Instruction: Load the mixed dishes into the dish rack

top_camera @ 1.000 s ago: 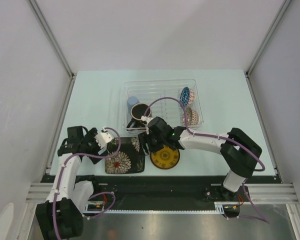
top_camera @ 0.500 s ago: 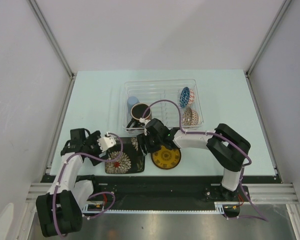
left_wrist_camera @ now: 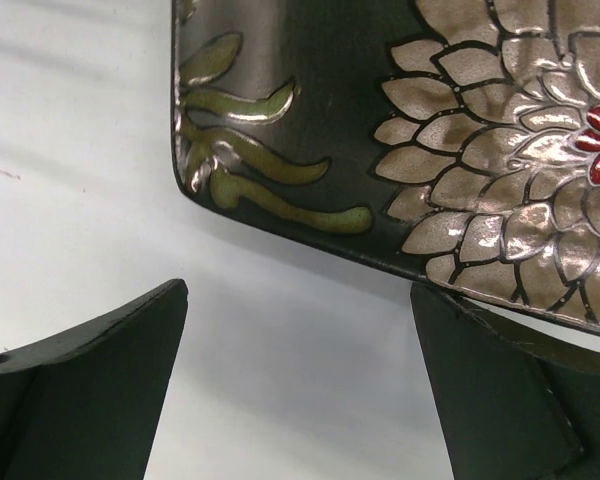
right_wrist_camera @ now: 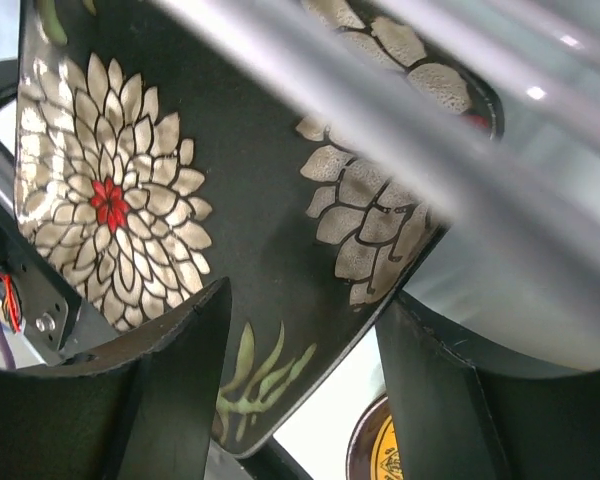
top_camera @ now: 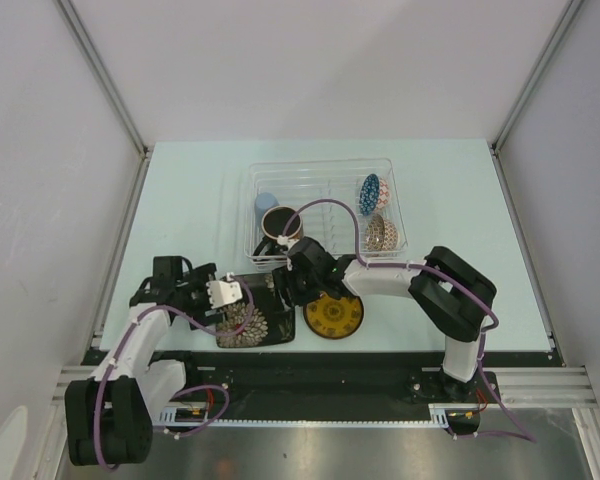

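The black square floral plate [top_camera: 252,320] lies at the near edge of the table, its right side down. My right gripper [top_camera: 285,288] is closing over that right edge; in the right wrist view the plate [right_wrist_camera: 160,160] passes between the fingers [right_wrist_camera: 180,370], on the table. My left gripper [top_camera: 230,298] is open at the plate's left edge [left_wrist_camera: 310,130], one finger [left_wrist_camera: 490,390] just under the rim. The yellow saucer [top_camera: 333,314] lies on the table right of the plate. The clear dish rack [top_camera: 325,172] holds the pale blue cup [top_camera: 266,204], the dark mug [top_camera: 280,224], the blue bowl [top_camera: 370,192] and the brownish bowl [top_camera: 378,232].
The rack's near wall stands just behind my right gripper. The saucer [right_wrist_camera: 380,455] shows beside the plate in the right wrist view. Grey side walls and rails border the table on both sides.
My left gripper has moved right, up to the plate's left edge. The right gripper has drawn in a little, and the plate has slid slightly right.
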Robot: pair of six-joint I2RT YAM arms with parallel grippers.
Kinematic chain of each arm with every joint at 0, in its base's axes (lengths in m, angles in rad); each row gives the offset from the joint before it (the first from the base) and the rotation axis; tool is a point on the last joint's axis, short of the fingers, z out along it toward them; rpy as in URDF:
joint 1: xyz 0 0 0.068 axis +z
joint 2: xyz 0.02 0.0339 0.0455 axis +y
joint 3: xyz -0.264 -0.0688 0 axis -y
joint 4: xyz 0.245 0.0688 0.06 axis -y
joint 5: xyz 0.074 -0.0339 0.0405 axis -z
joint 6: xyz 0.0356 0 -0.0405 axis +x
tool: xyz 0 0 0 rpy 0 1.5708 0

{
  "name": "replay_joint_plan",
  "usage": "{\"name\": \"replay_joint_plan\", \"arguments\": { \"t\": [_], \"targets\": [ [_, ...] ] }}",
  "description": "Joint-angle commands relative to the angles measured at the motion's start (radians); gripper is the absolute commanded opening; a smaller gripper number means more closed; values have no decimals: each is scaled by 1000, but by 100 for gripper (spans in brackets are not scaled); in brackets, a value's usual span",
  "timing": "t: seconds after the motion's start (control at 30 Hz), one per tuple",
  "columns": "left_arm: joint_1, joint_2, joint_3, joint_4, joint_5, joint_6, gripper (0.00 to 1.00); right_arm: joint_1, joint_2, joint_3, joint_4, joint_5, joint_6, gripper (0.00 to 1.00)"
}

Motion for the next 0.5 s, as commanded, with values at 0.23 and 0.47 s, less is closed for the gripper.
{"name": "replay_joint_plan", "arguments": {
  "t": [0.23,0.47],
  "targets": [
    [-118,-34,-42,-84,139,-102,100,47,-51,73,128,-74,64,59],
    [-159,-75,-72,-70,122,-119,100,92,-116,111,110,-68,27,59]
  ]
}}
